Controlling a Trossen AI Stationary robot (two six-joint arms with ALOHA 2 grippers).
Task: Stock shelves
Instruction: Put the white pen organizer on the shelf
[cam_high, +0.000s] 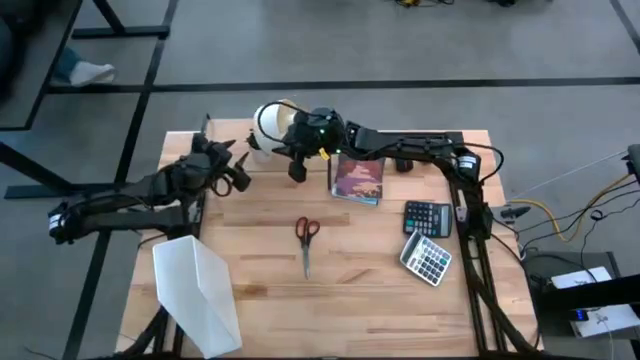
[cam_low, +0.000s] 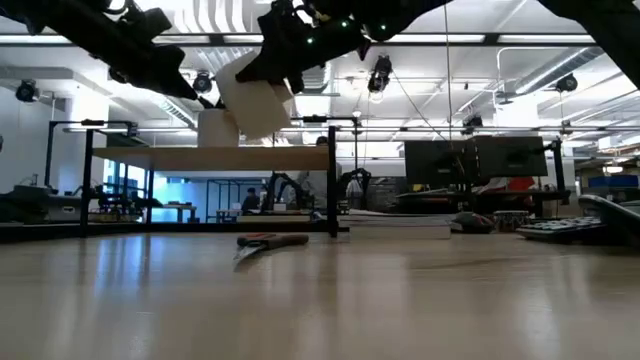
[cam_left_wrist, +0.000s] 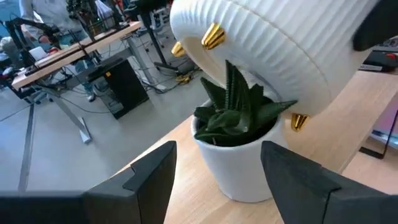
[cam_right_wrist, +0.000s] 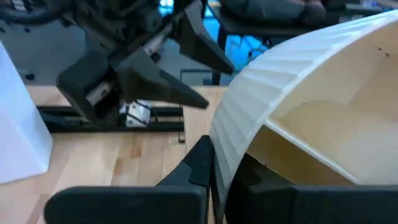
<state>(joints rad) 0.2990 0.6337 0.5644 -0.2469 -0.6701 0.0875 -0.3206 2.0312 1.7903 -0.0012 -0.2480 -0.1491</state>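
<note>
While the right gripper (cam_right_wrist: 219, 163) pinches the rim of a white ribbed bowl (cam_left_wrist: 267, 43), one finger (cam_right_wrist: 198, 163) on the outer wall and the other inside, the step in hand is judged to be carrying this item to the shelf (cam_low: 230, 158). The bowl hangs tilted from those fingers, clear of every surface, its gold feet turned toward the left gripper (cam_left_wrist: 217, 183). In the low view the shelf stands at the far side of the table, below and just beyond the right fingers. A white pot (cam_left_wrist: 239, 168) with a green plant (cam_left_wrist: 239, 112) appears to stand on its board directly under the held bowl, the two close but apart. The left gripper has its fingers spread wide and holds nothing; the pot sits just ahead of the gap between them, untouched. Stocking is judged to be partly done, since a book (cam_high: 357, 180), scissors (cam_high: 306, 238) and two calculators (cam_high: 427, 215) lie on the table, well apart from both sets of fingers. The next move calls for levelling the bowl so its feet point down, shifting it sideways off the plant to bare board, and lowering it before release. How much bare board remains beside the pot cannot be told; a drop onto the leaves is the evident hazard
</note>
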